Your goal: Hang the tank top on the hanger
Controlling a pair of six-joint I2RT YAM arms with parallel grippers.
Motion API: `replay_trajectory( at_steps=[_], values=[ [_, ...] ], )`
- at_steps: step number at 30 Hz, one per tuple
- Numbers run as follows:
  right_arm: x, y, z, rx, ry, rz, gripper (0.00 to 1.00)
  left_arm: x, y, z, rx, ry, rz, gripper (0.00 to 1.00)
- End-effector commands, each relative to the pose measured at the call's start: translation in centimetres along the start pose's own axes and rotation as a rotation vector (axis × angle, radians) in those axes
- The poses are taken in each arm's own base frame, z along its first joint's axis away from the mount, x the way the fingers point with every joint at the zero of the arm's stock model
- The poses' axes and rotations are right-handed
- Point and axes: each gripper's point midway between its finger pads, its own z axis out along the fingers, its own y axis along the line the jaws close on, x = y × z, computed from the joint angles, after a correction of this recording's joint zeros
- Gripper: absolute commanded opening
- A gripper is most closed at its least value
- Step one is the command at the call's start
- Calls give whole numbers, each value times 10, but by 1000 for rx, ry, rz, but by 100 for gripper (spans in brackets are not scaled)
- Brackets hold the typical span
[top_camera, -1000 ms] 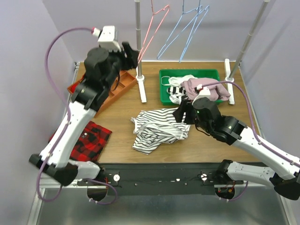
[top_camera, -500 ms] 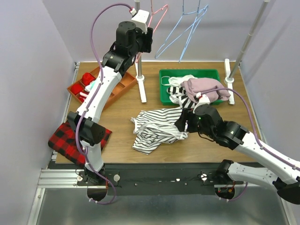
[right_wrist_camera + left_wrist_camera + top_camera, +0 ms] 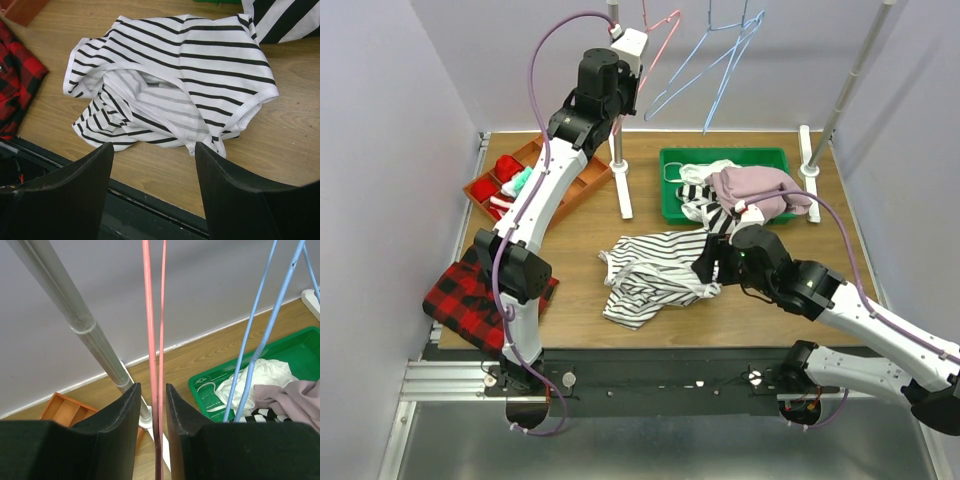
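Note:
The pink-red wire hanger (image 3: pixel 660 35) hangs from the rail at the back. My left gripper (image 3: pixel 632 88) is raised to it. In the left wrist view two wires of the hanger (image 3: pixel 152 340) run down between the jaws of the left gripper (image 3: pixel 152 386), which stand narrow with a slim gap on each side. The tank top (image 3: pixel 655 275) lies crumpled on the table's middle. My right gripper (image 3: pixel 710 262) hovers open at its right edge. From the right wrist, the tank top (image 3: pixel 190 75) lies beyond the open right gripper (image 3: pixel 154 145), with bare wood between the fingers.
Light blue hangers (image 3: pixel 710 60) hang right of the pink-red one. A green bin (image 3: pixel 672 160) holds a mauve-pink garment (image 3: pixel 755 185) and a bold striped garment (image 3: pixel 700 200). The rack pole (image 3: pixel 617 110), an orange tray (image 3: pixel 480 185) and red plaid cloth (image 3: pixel 470 300) are on the left.
The left arm has come down and swung right from above the orange tray to the hanger, and its jaws have narrowed around the wires. The right arm has barely shifted.

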Motion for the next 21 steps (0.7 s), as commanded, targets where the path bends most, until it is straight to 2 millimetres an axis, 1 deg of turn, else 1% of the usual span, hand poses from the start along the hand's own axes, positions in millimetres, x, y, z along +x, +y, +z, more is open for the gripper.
replay_trajectory(
  at_steps=[1,2,3,5,6,7,11,14,17,19,21],
  values=[
    [0,-2,6,14,-11,-19,74,-11,6,4,-26,-36,13,29],
    [-1,-3,6,22,-15,-20,74,-15,6,4,-27,-47,9,26],
    [-2,-3,6,23,-17,-22,74,-17,5,4,-25,-56,4,16],
    [-4,-1,6,18,-21,-26,74,-24,6,3,-31,-76,0,9],
    [-5,0,7,13,-23,-32,74,-29,8,2,-40,-95,-2,0],
    [-7,1,7,7,-30,-42,74,-33,9,2,-44,-105,-2,0],
    [-11,-2,8,31,-45,-52,74,-57,12,-6,-48,-167,-5,0],
    [-12,-3,10,42,-45,-56,74,-68,9,-13,-32,-193,-10,0],
    [-12,-3,12,46,-44,-64,74,-73,10,-20,-28,-200,-10,0],
    [-12,-3,13,51,-41,-67,74,-71,10,-24,-29,-194,-11,0],
    [-14,-2,14,52,-40,-74,74,-68,11,-32,-31,-186,-16,0]
  ],
)
